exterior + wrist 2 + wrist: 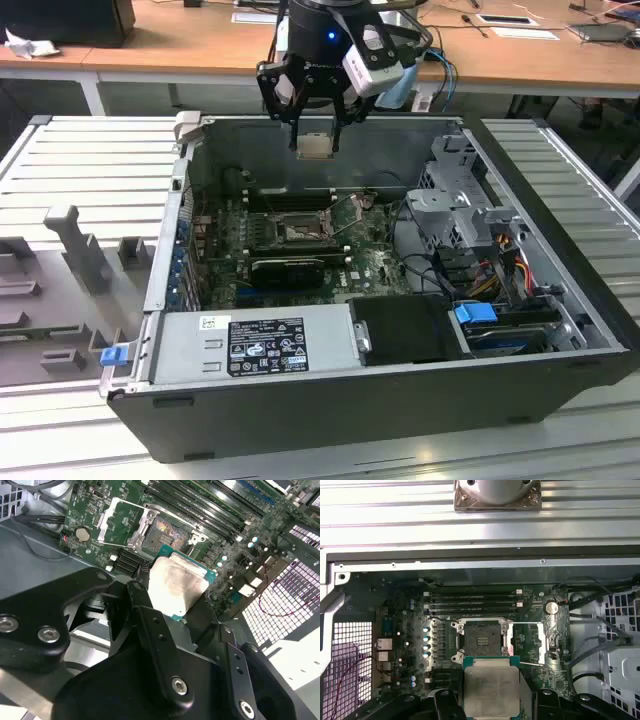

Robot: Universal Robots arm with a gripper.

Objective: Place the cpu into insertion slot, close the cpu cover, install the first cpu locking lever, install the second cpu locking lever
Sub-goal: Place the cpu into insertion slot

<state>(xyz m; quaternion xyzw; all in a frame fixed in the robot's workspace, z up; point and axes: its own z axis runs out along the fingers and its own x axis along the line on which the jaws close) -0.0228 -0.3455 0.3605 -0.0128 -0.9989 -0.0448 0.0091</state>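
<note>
One cpu held in the air over one bare socket.

In the exterior view, nearest is one grey metal power-supply box (250, 340) inside the single open black computer case (300, 420). Past it, on the green circuit board (372, 265), sits the one insertion slot (481, 640), a square dark socket with a silvery rim and nothing in it. Its one cpu cover (543, 645), a thin silvery windowed frame, is swung open and lies just beside it, near one round silver coin cell (550, 607). Farthest, the black gripper (316, 142) clamps its two fingers (142, 597) on opposite edges of the one cpu (490, 692), a flat square chip with a pale silvery-beige top, held above the board and apart from the slot.
</note>
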